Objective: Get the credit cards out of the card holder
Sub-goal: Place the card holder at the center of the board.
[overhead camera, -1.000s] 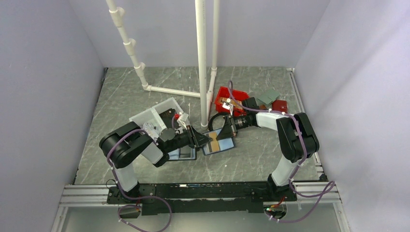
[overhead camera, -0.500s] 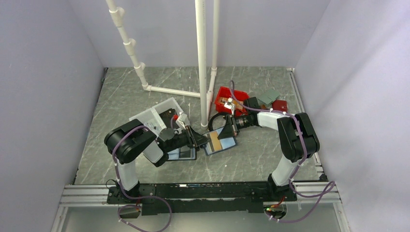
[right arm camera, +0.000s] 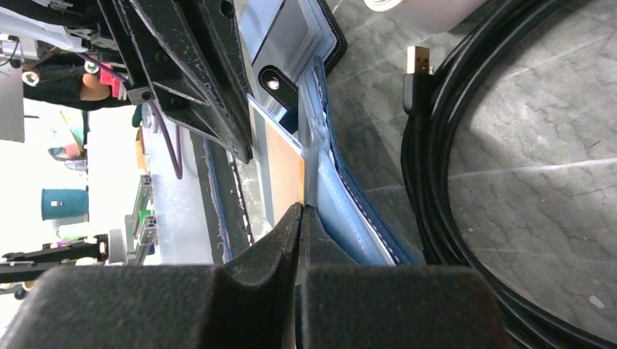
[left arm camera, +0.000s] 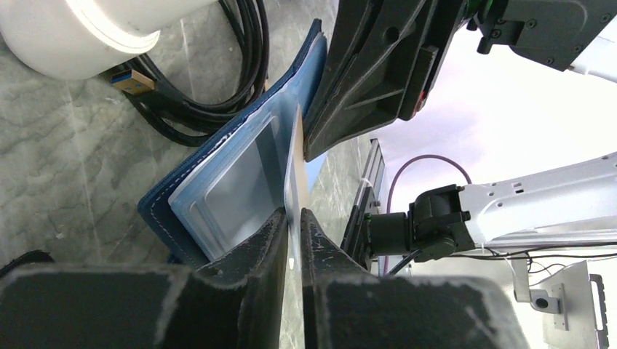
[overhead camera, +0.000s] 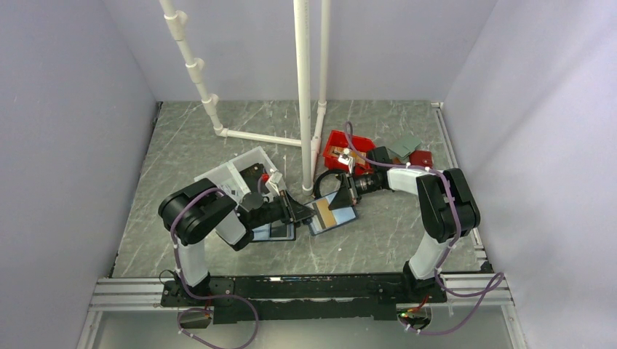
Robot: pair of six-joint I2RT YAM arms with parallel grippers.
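The card holder (overhead camera: pixel 342 215) lies open on the desk (overhead camera: pixel 393 240), in the middle between the two arms, just in front of the foot of the white pipe (overhead camera: pixel 303 94) and beside a coiled black cable (right arm camera: pixel 429 182). Its navy cover (left arm camera: pixel 218 189) stands tilted up from the desk, light-blue side inward.

The right hand (right arm camera: pixel 299 218) is fully closed; its fingertips pinch a thin light-blue inner flap of the holder.

A gold-orange credit card (right arm camera: pixel 280 171) stands on its edge against that flap. The left hand (left arm camera: pixel 294 233) is closed down to a thin slit on it, and the card's edge (left arm camera: pixel 295 160) fills the slit, with one finger on each face. How deep the card sits in its pocket I cannot tell.
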